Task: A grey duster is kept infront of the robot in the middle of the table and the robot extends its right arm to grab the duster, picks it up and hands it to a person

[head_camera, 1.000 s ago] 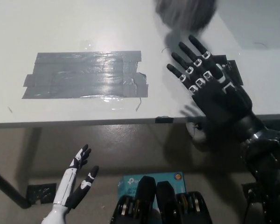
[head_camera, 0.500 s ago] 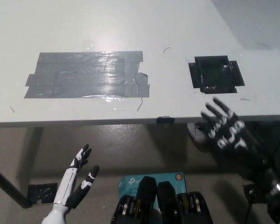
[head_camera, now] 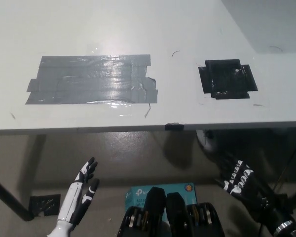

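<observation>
No grey duster shows anywhere in the head view. My black right hand [head_camera: 238, 177] hangs below the table's front edge at the lower right, fingers apart and holding nothing. My white left hand [head_camera: 82, 189] rests low at the lower left, also below the table, open with its fingers pointing up. The white table [head_camera: 138, 29] fills the upper half of the picture.
A patch of grey tape [head_camera: 93, 79] is stuck on the table left of centre, and a smaller black tape patch [head_camera: 228, 79] lies at the right. A teal box [head_camera: 138, 193] lies on the floor under the table's front edge [head_camera: 138, 128].
My right hand has come back from over the black patch and dropped below the table's edge. The blurred grey duster at the top edge a second ago is out of view.
</observation>
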Controlling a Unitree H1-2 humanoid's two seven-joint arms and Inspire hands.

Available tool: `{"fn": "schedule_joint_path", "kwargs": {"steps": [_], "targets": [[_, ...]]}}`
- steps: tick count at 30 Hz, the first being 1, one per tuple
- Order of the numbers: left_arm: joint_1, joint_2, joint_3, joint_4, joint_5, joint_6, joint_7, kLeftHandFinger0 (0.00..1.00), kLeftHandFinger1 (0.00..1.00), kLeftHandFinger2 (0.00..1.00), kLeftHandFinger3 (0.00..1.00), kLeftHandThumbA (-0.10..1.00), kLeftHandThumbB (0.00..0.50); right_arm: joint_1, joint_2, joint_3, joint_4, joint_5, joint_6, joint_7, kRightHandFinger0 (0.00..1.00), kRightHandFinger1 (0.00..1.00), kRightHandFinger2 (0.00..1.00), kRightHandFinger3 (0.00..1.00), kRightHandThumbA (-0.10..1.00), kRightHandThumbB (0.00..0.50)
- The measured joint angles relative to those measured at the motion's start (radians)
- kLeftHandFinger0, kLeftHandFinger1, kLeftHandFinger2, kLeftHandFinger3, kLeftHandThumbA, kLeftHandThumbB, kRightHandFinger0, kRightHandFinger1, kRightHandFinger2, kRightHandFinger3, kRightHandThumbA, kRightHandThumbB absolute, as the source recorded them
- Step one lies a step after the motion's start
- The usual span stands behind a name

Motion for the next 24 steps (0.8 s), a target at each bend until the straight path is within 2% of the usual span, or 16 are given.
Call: {"fn": "schedule_joint_path", "kwargs": {"steps": [3, 5, 7, 15, 24], "targets": [[0.007, 0.000, -0.001, 0.000, 0.000, 0.000, 0.000, 1.00, 1.00, 1.00, 1.00, 0.98, 0.286, 0.002, -0.005, 0.023, 0.024, -0.068, -0.038, -0.010, 1.00, 1.00, 1.00, 1.00, 1.00, 0.325], [0.013, 0.000, -0.002, 0.000, 0.000, 0.000, 0.000, 1.00, 1.00, 1.00, 1.00, 0.99, 0.288, 0.006, -0.006, 0.030, 0.032, -0.101, -0.059, -0.015, 1.00, 1.00, 1.00, 1.00, 1.00, 0.342], [0.023, 0.000, -0.004, 0.000, 0.000, 0.000, 0.000, 1.00, 1.00, 1.00, 1.00, 0.99, 0.300, 0.012, -0.009, 0.041, 0.041, -0.152, -0.093, -0.023, 1.00, 1.00, 1.00, 1.00, 1.00, 0.341], [0.041, 0.000, -0.005, 0.002, 0.001, -0.001, 0.001, 1.00, 1.00, 1.00, 1.00, 0.99, 0.295, 0.022, -0.018, 0.057, 0.071, -0.306, -0.211, -0.041, 1.00, 1.00, 1.00, 1.00, 1.00, 0.345], [0.041, 0.000, -0.007, 0.004, 0.002, -0.002, 0.002, 1.00, 1.00, 1.00, 1.00, 1.00, 0.297, 0.022, -0.018, 0.056, 0.076, -0.395, -0.270, -0.043, 1.00, 1.00, 1.00, 1.00, 1.00, 0.331]]}}
